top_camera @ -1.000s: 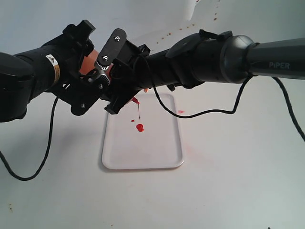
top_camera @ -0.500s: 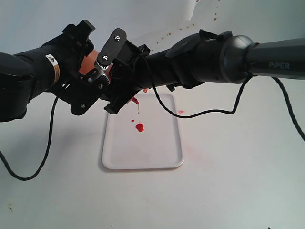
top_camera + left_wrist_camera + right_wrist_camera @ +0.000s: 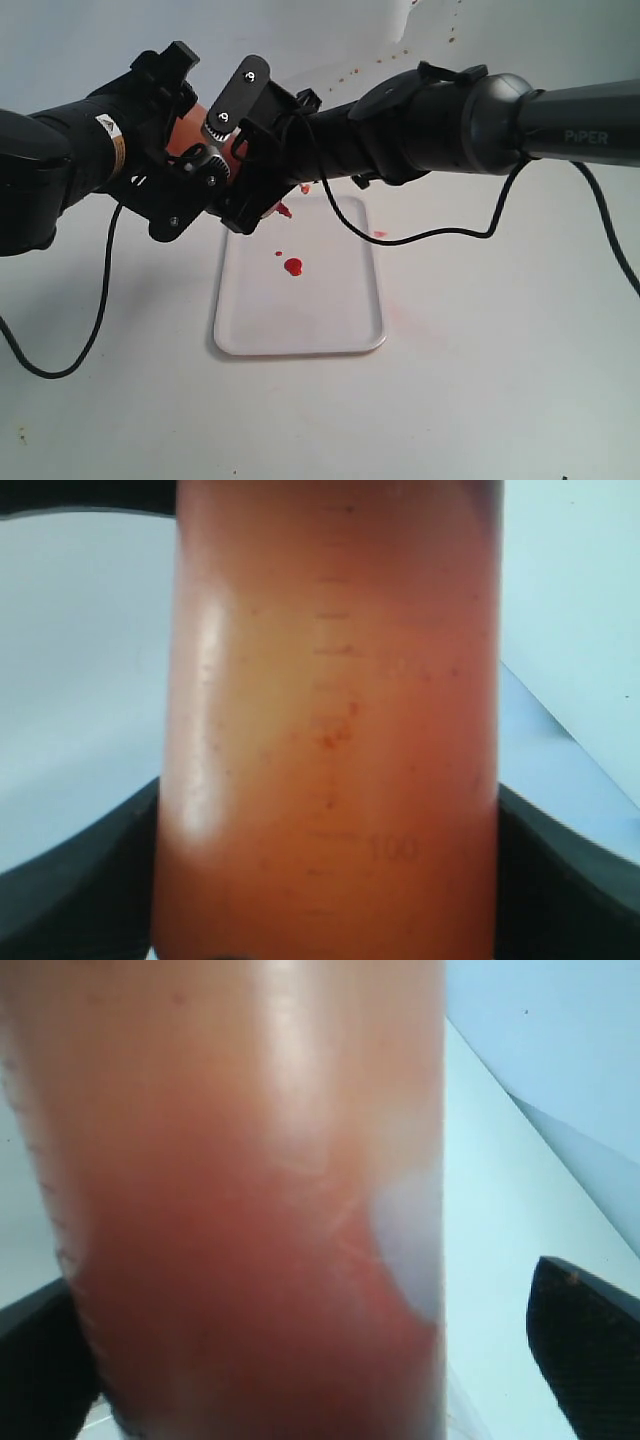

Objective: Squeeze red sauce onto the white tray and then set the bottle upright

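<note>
**user1:** Jaws check: left jaws pinch the bottle [image 3: 330, 680], right jaws gape around it.
**user2:** Yep, its nozzle [image 3: 283, 210] hangs over the white tray [image 3: 340, 320], near red sauce [image 3: 293, 266] drops. "100" on bottle, "PIPER" on right arm [image 3: 560, 125].

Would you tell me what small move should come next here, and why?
Probably draw the right gripper back off the bottle. Its jaws stand open around the bottle with a gap on one side, sauce lies on the tray, and nothing runs from the nozzle. The left gripper grips the bottle and could then tip it upright.
</note>
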